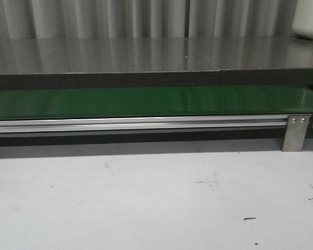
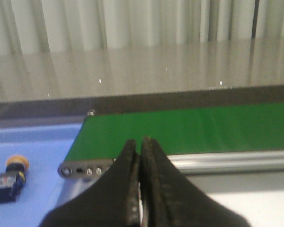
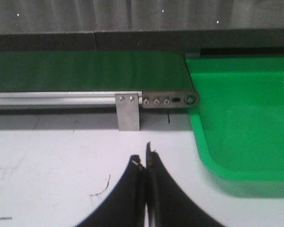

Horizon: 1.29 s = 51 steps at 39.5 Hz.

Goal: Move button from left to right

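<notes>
The button, a black block with a round orange-yellow cap, lies on its side on a blue surface beside the end of the green belt; only the left wrist view shows it. My left gripper is shut and empty, hanging in front of the belt's end, apart from the button. My right gripper is also shut with nothing in it, above the white table short of the belt's other end. Neither gripper shows in the front view.
A green bin sits at the belt's end in the right wrist view. An aluminium rail with a metal bracket runs along the belt's front. A dark stone slab lies behind it.
</notes>
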Each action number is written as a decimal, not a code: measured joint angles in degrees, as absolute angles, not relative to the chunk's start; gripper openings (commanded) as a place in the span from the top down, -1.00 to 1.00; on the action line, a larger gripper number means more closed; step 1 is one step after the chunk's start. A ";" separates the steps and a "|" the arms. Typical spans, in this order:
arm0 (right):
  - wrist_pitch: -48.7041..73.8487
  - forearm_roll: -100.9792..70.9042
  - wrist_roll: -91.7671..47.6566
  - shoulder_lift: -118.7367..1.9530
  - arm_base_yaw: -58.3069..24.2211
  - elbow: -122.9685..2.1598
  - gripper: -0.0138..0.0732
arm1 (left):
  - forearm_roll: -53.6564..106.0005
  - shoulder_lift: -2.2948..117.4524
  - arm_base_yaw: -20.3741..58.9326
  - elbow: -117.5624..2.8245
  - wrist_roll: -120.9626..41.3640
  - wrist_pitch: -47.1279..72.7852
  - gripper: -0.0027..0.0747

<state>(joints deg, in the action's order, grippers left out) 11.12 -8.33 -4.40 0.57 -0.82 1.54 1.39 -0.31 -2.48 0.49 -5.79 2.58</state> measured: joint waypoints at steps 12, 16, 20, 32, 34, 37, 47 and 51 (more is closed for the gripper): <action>7.12 -8.33 -4.40 0.41 -0.82 -10.37 0.84 | 1.97 -0.03 -2.48 -6.44 -5.79 -9.99 0.99; 11.00 -8.33 -4.40 -4.41 -0.82 -18.30 0.84 | 1.97 4.67 -2.48 -15.41 -5.79 -0.78 0.99; 16.19 -8.33 -4.40 -11.51 -0.82 -24.10 0.84 | 1.97 11.56 -2.48 -21.21 -5.79 6.89 0.99; 23.11 -8.33 -4.40 -26.37 -0.82 -30.92 0.79 | 1.97 25.20 -2.48 -26.01 -5.79 13.71 0.91; 23.11 -8.33 -4.40 -26.61 -0.82 -30.92 0.70 | 1.97 25.42 -2.48 -26.01 -5.79 13.90 0.71; 22.87 -8.33 -4.40 -26.61 -0.82 -30.97 0.46 | 1.97 25.46 -2.48 -26.01 -5.79 14.00 0.30; 22.87 -8.33 -4.40 -26.61 -0.82 -30.97 -0.86 | 1.97 25.46 -2.48 -26.01 -5.79 14.00 -0.80; 22.87 -8.33 -4.40 -26.61 -0.82 -30.97 -0.80 | 1.97 25.46 -2.48 -26.01 -5.79 14.00 -0.80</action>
